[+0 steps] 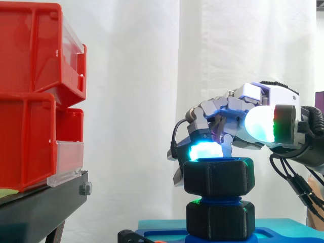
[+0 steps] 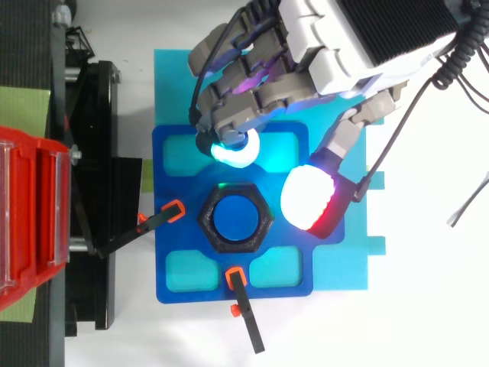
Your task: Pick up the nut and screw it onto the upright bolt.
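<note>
Nut [image 2: 210, 229] already sitting on upright bolt [image 1: 218, 201], axis vertical, above black hex base [image 1: 220, 220]. Just below and beside hand [image 1: 238, 109], fingers curled round nothing, cyan fingertip [image 1: 205, 150] at nut's top rim. Orange clamps [image 2: 174, 210] near; red bins [image 1: 30, 101] well apart.
</note>
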Available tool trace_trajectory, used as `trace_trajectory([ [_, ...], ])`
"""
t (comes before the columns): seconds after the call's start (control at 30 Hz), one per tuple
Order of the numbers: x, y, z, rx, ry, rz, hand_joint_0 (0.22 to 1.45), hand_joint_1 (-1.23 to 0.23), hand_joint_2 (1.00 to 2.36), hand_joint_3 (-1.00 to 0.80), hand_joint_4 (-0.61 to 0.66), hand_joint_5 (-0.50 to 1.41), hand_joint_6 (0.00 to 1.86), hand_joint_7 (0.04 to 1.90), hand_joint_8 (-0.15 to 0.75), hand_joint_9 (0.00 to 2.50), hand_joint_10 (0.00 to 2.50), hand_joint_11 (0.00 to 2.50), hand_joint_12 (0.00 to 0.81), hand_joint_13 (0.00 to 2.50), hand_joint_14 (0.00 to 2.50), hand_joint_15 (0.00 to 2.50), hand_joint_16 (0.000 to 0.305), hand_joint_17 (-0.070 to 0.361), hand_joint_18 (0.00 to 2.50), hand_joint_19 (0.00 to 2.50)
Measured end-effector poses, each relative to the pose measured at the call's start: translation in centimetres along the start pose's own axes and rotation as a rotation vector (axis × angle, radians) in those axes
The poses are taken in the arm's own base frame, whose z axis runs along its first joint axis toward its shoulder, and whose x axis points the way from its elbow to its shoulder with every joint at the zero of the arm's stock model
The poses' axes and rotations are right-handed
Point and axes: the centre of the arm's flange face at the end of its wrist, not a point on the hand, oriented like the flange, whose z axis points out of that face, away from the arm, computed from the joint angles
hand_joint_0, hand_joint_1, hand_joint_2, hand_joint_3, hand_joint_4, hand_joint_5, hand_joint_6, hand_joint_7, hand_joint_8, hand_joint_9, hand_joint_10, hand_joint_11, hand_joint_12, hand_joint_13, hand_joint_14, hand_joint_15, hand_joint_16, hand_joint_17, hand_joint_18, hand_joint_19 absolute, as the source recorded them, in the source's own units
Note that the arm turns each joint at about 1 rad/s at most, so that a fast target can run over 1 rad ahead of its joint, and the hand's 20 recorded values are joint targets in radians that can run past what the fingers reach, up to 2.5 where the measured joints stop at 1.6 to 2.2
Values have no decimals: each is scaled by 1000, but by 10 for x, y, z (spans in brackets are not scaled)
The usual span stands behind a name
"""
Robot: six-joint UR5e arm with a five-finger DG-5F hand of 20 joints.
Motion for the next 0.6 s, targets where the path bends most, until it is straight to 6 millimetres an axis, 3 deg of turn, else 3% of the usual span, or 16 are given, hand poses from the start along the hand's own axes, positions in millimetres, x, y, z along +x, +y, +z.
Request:
trace_trajectory([
  [0.27,-12,-2,6,-23,-17,-15,528,-213,1000,-500,233,-57,504,855,219,1139,0,0,172,852,0,0,15,34,566,108],
  [0.6,-10,4,13,-36,-19,-21,522,-194,1000,-500,204,-74,502,733,204,1064,0,0,172,799,0,0,18,39,531,93],
])
